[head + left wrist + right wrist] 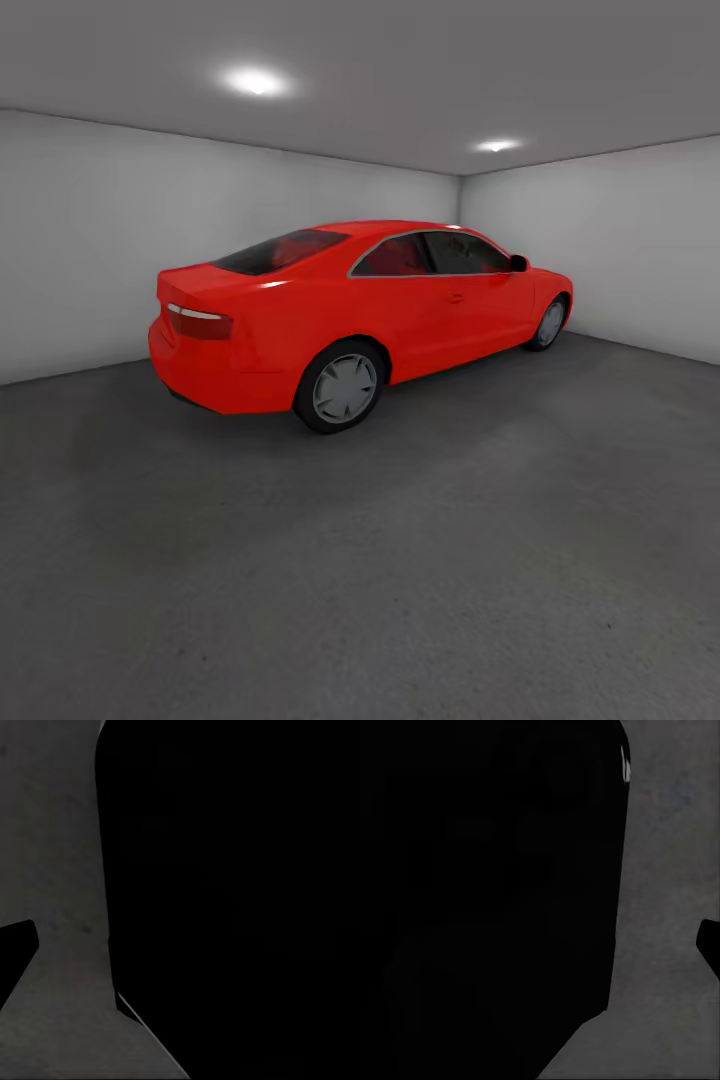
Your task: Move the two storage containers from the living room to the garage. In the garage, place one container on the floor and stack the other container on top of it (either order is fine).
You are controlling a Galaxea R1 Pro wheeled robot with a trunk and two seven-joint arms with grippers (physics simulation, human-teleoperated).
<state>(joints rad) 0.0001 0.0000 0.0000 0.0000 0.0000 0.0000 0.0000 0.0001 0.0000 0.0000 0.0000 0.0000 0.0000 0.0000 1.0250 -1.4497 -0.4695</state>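
I am in the garage, facing a red coupe car (380, 310) parked on the dark concrete floor (450, 560). The two storage containers are out of view. In the left wrist view a large black shape (225, 900) covers most of the picture, with rough grey floor (60, 870) beside it and a small dark wedge (15, 952) at the edge. The right wrist view is much the same: a black mass (487, 900), grey floor (667, 870) and a dark tip (711, 945) at the border. I cannot tell how either gripper's fingers stand.
Plain white-grey walls (80, 240) close the room behind and to the right of the car. Round ceiling lights (257, 82) glow overhead. A wide stretch of concrete lies between me and the car's rear wheel (343, 388).
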